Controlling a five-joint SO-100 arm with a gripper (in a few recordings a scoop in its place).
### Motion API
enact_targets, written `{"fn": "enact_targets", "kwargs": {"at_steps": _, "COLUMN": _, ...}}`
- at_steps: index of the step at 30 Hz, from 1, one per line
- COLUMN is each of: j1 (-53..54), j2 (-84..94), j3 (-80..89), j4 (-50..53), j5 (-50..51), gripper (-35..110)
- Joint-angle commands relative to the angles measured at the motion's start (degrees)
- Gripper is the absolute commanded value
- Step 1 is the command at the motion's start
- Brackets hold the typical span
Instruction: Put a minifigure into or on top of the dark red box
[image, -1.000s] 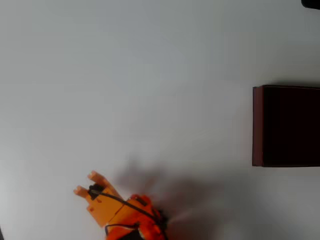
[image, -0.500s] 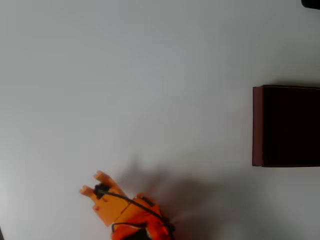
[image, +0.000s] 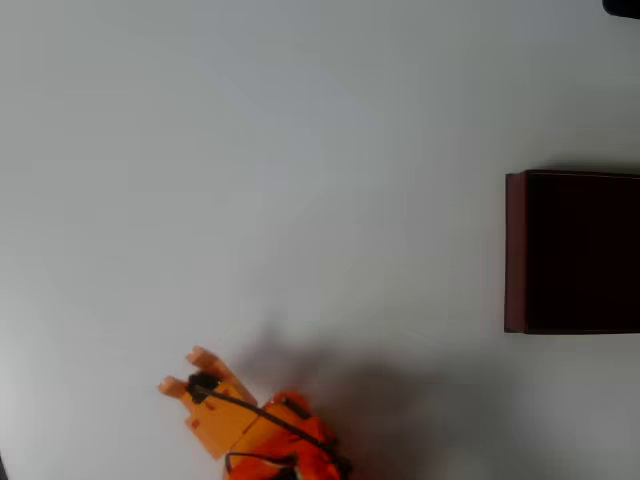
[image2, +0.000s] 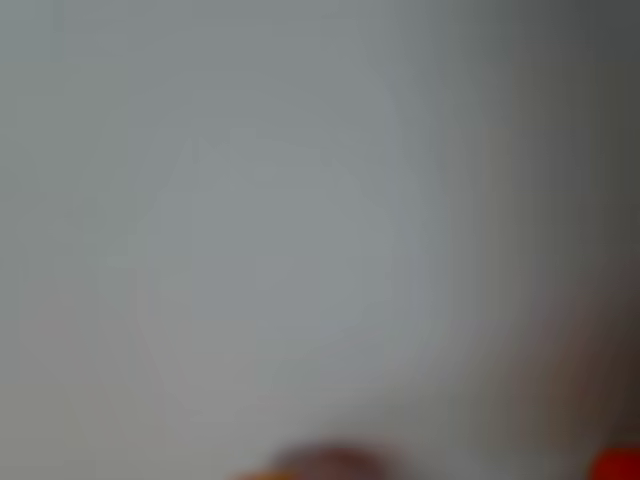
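One orange arm reaches in from the bottom edge of the overhead view, its gripper (image: 182, 373) low on the left over the bare white table (image: 300, 150). The two fingertips point up and to the left with a small gap between them, so the jaws stand slightly apart with nothing between them. The dark red box (image: 515, 250) sits at the right edge, well apart from the gripper, its interior nearly black. The wrist view is a grey blur with an orange smear at the bottom.
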Motion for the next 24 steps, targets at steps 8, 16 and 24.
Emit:
{"fn": "enact_targets", "kwargs": {"at_steps": 8, "j1": -5.7, "j2": -5.4, "j3": -1.8, "j4": 1.8, "j5": 1.4, "gripper": 15}}
{"fn": "enact_targets", "kwargs": {"at_steps": 16, "j1": 0.4, "j2": -40.0, "j3": -14.2, "j4": -5.4, "j5": -5.3, "gripper": 12}}
{"fn": "enact_targets", "kwargs": {"at_steps": 24, "j1": 2.2, "j2": -36.9, "j3": -13.4, "j4": -4.1, "j5": -5.3, "gripper": 11}}
